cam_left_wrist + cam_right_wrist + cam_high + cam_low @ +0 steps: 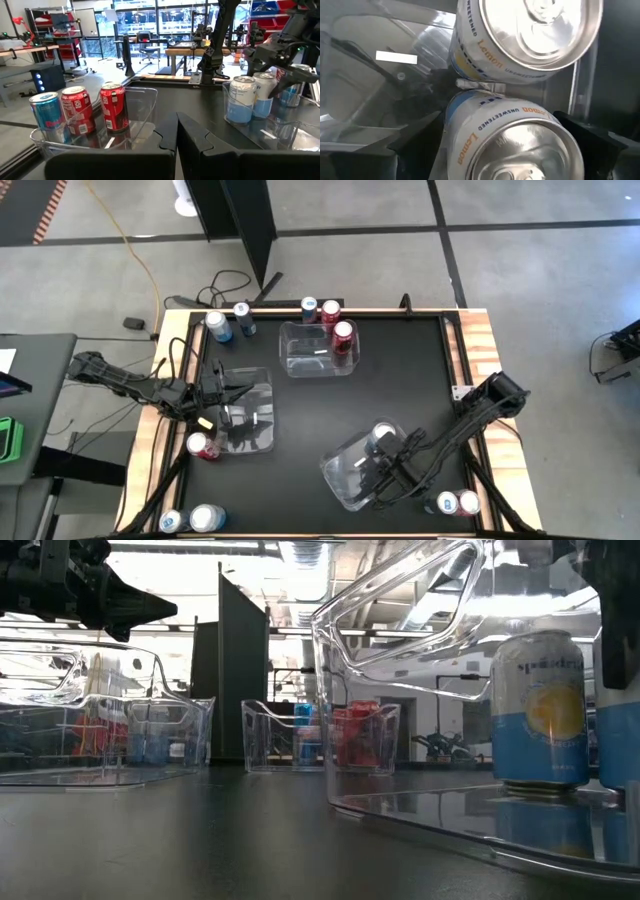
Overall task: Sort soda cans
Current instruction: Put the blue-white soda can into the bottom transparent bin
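My right gripper (390, 468) reaches into a clear bin (345, 480) near the table's near right side. It is shut on a light-blue lemon soda can (510, 145). A second lemon can (520, 35) stands just beyond it in the same bin (537, 710). My left gripper (176, 135) is shut and empty, held above another clear bin (255, 420) on the left. A third bin (318, 352) at the far side holds a red can (343, 334). Other red and blue cans stand along the table's edges. My right gripper holds the nearer lemon can pinched between its two fingers (592, 137), one on each side of the upper wall (485, 125). The fingers come from above, slanting down. The can is upright inside the bin, close beside the second can. Whether its base touches the bin floor is hidden.
Blue cans (217, 327) and a red can (331, 310) stand at the far edge. One red can (203, 445) stands beside the left bin. Two cans (207, 518) stand at the near left corner and two (455, 502) at the near right. The table's middle (400, 390) is bare.
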